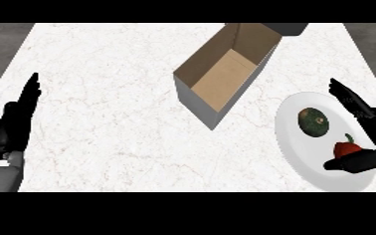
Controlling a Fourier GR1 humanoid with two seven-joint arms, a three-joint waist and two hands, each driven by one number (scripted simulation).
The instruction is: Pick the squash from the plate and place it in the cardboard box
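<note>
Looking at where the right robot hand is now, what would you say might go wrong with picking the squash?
1. The red pepper sits beside the squash on the plate, close to the right robot hand; it may get knocked or grabbed instead.
2. The plate lies at the counter's edge, so a push might shift it.
3. The box is narrow and angled; placement may miss.

You've got nothing to read here: no lettering, label, brand or number shows on the cardboard box [224, 77], the plate [294, 144] or the bench [103, 104].
</note>
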